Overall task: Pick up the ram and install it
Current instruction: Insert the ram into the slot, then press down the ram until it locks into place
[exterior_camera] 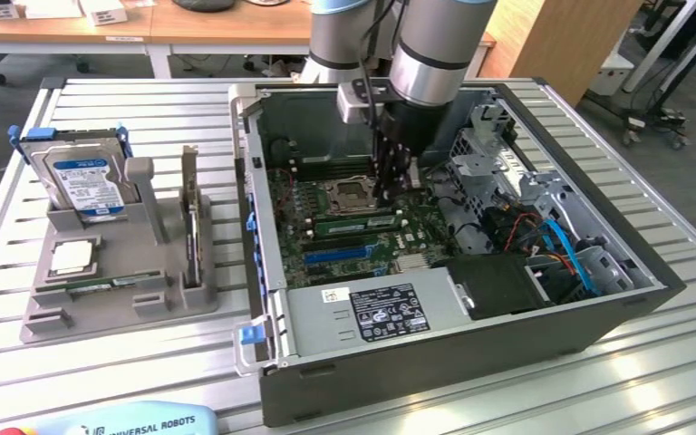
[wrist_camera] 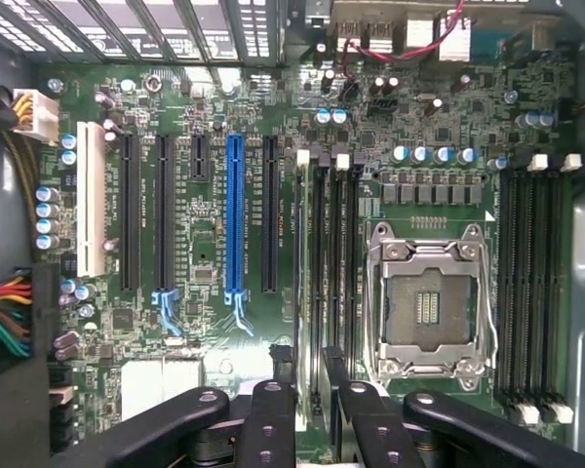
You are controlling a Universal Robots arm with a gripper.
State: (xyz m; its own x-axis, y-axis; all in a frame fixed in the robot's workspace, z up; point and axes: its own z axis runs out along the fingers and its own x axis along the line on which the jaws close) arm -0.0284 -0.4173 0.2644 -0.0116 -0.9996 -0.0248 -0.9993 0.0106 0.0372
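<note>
Black two-fingered gripper: nearest item in the wrist view, on a grey-and-silver robot arm that reaches down into the case. Its fingers are spread apart and straddle a memory slot. They pinch nothing that can be made out.

Long, narrow green ram stick: on edge in the black memory slots, just beside the socket and directly beneath the gripper. Whether the fingers touch it cannot be told.

Large green motherboard: lies flat in the case floor. It carries one blue expansion slot among black ones, and a silver square processor socket that sits open between two banks of memory slots.

Dark grey metal computer case: side panel off, lying on a slatted aluminium table.

Grey plastic parts holder: on the table toward the exterior view's left, apart from the case.

Silver hard drive with blue label: upright in the holder's rear cradle.

Narrow green strip: lies flat in a front recess of the holder, too small to identify.
</note>
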